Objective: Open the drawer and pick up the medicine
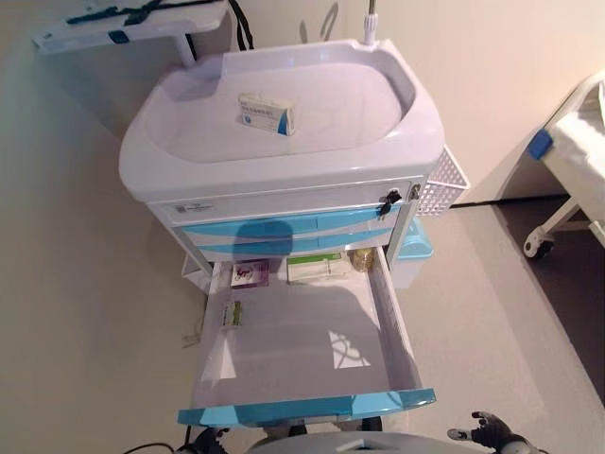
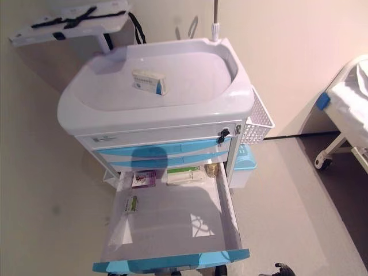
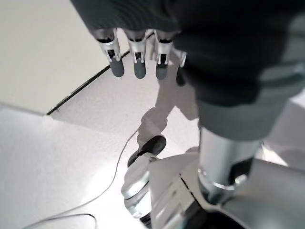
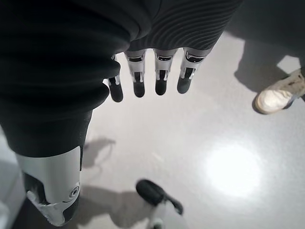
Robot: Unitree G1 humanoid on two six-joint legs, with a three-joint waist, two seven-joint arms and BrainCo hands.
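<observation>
The white and blue medical cart (image 1: 284, 175) stands in front of me with its lowest drawer (image 1: 302, 409) pulled far out. At the drawer's back lie a purple box (image 1: 250, 273), a green and white medicine box (image 1: 314, 269) and a small jar (image 1: 360, 259); a small green packet (image 1: 232, 314) lies by its left wall. Another white and blue medicine box (image 1: 267, 113) rests on the cart's top. My right hand (image 4: 148, 78) hangs low at the lower right (image 1: 492, 433), fingers straight, holding nothing. My left hand (image 3: 136, 57) hangs over the floor, also open and empty.
A white wire basket (image 1: 442, 184) hangs on the cart's right side, with a light-blue bin (image 1: 416, 248) under it. A wheeled bed (image 1: 577, 142) stands at the right. A white side shelf with black straps (image 1: 132, 24) is behind the cart. A person's shoe (image 4: 279, 98) is on the floor.
</observation>
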